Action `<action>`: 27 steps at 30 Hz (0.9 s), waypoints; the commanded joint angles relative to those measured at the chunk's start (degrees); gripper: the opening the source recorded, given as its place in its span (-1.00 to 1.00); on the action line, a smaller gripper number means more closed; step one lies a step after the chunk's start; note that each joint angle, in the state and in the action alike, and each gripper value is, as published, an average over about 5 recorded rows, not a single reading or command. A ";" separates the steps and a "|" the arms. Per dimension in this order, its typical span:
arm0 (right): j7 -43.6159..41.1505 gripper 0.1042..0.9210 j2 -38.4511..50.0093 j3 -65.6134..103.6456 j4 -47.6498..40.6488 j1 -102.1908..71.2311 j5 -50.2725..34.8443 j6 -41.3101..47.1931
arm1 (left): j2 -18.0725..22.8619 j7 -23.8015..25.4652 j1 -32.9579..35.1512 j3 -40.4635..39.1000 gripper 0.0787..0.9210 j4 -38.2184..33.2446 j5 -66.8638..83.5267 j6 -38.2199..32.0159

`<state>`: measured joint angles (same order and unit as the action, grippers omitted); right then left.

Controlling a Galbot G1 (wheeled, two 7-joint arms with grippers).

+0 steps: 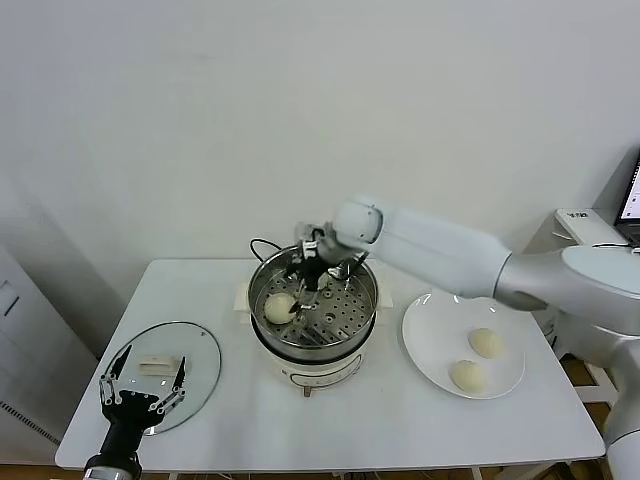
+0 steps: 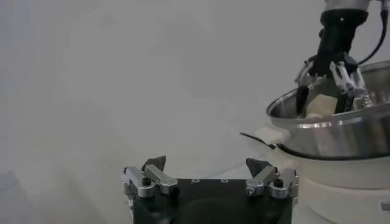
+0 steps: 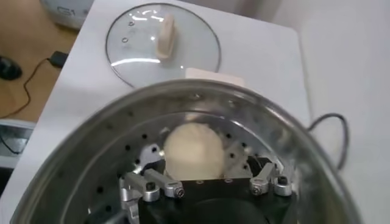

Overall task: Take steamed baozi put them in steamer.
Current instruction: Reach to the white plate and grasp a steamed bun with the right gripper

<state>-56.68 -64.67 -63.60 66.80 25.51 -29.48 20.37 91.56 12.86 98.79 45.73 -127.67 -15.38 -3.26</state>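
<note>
You are looking at a lab-style test corner staged as a kitchen: a plain white table against a bare white wall, a laptop at the edge, cables trailing on the wood floor
</note>
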 commanded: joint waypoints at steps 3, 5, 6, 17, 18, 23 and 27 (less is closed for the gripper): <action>-19.82 0.76 15.20 -0.45 -0.51 11.77 4.58 -7.08 | 0.05 0.00 -0.11 -0.41 0.77 -0.04 -0.29 -0.03; -22.86 0.76 19.02 -0.46 -1.51 12.07 8.59 -10.34 | 0.10 -0.01 -0.27 -0.60 0.77 0.06 -0.41 -0.04; -23.62 0.76 20.76 -0.37 -1.75 11.60 10.83 -11.68 | 0.11 -0.02 -0.37 -0.65 0.77 0.14 -0.43 -0.05; -22.02 0.76 32.55 19.73 1.36 -19.63 34.90 -20.88 | 0.72 -0.07 0.10 -1.39 0.77 0.11 -2.40 -0.03; -21.77 0.76 32.38 21.45 1.40 -22.29 35.75 -20.98 | 0.75 -0.07 0.12 -1.44 0.77 0.20 -2.57 -0.03; -21.08 0.76 31.02 25.43 1.38 -29.92 38.91 -21.31 | 1.12 -0.07 0.28 -1.72 0.77 0.54 -3.30 -0.08; -20.66 0.76 29.75 26.00 0.55 -32.27 39.15 -21.35 | 1.54 -0.05 0.37 -1.85 0.77 0.78 -3.76 -0.19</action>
<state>-75.91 -37.80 -44.53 67.22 5.08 2.03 1.69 92.20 12.77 99.10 43.94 -127.03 -18.59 -3.39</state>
